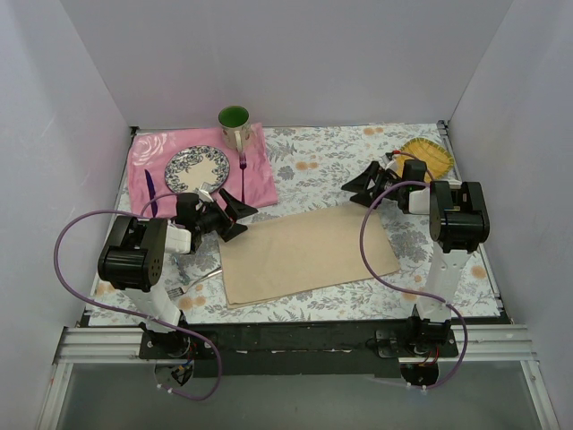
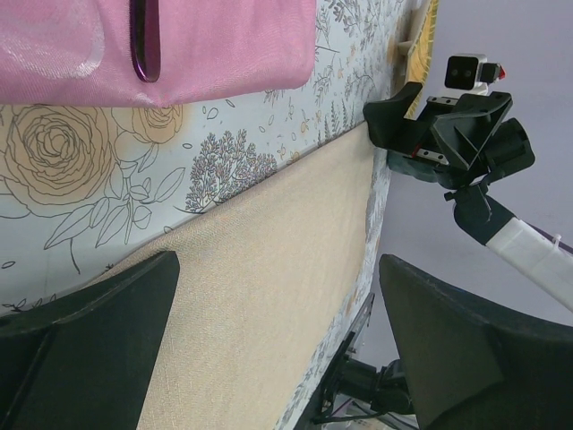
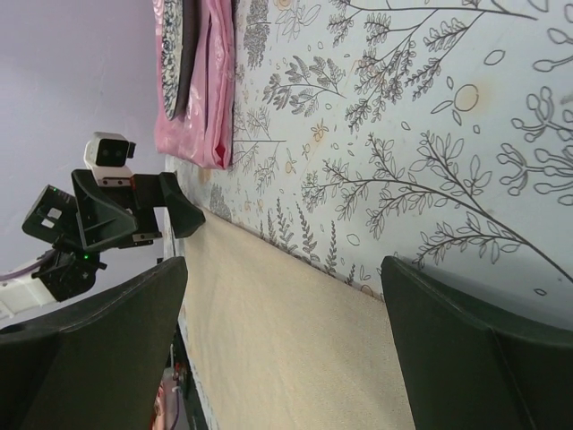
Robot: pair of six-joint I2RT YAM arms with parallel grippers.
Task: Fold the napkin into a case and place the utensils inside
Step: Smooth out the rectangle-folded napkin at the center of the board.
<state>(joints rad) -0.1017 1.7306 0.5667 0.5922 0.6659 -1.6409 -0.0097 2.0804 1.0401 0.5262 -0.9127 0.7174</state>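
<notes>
Flat napkin [image 1: 309, 253] sits between the grippers: left gripper [image 1: 240, 219] at its left corner, right gripper [image 1: 360, 192] just beyond its far edge. Both wide open, empty. Staged for the first fold, I'd guess.

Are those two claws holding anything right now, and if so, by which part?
Nothing. Both the left claw and right claw are open and empty, near the napkin.

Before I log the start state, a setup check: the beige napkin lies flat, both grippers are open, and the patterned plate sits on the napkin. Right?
Not quite: the top view shows the patterned plate on the pink mat, not on the napkin. The rest stands: the napkin lies flat, and the left gripper and right gripper are both open.
</notes>
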